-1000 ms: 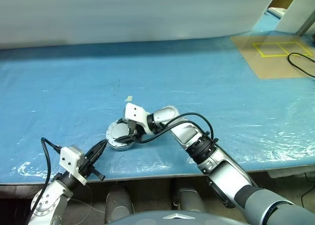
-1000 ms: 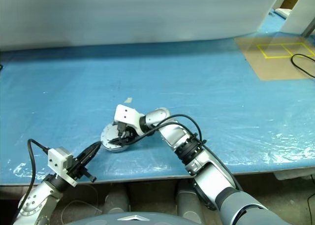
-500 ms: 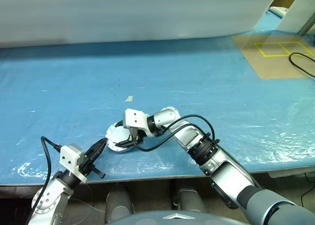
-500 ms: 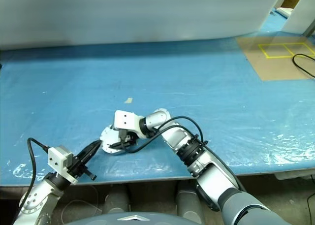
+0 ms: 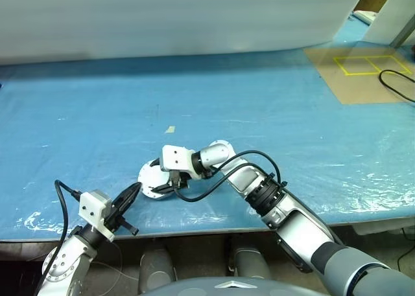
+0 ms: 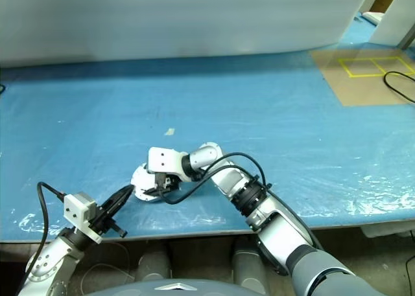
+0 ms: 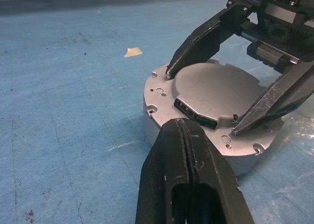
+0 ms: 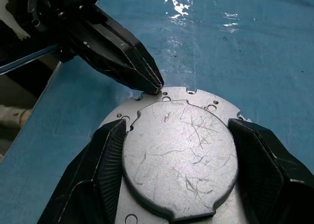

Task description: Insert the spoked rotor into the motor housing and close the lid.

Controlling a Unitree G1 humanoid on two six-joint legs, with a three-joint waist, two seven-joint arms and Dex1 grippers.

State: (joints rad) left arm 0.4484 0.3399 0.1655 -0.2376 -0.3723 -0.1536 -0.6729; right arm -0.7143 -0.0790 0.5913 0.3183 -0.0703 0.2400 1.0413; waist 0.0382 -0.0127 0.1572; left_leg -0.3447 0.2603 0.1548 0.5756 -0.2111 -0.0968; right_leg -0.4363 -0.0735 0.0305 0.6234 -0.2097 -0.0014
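Note:
The motor housing [image 7: 158,113], a round silver shell, lies on the blue table near its front edge. The lid [image 8: 179,155] rests on it with its plain scratched grey face up. My right gripper [image 7: 202,102] reaches over from the right, its two black fingers [image 8: 105,155] pressed against opposite sides of the lid's raised plate. My left gripper [image 7: 182,131] is shut, and its tip [image 8: 154,87] touches the housing's near rim. The spoked rotor is hidden.
A small tan scrap [image 5: 169,129] lies on the blue sheet behind the housing. At the far right are a cardboard panel with yellow squares [image 5: 363,72] and a black cable [image 5: 397,87]. The table's front edge runs just below the grippers.
My right wrist has rolled a little and shifted slightly sideways over the lid. The left arm and the housing have stayed put.

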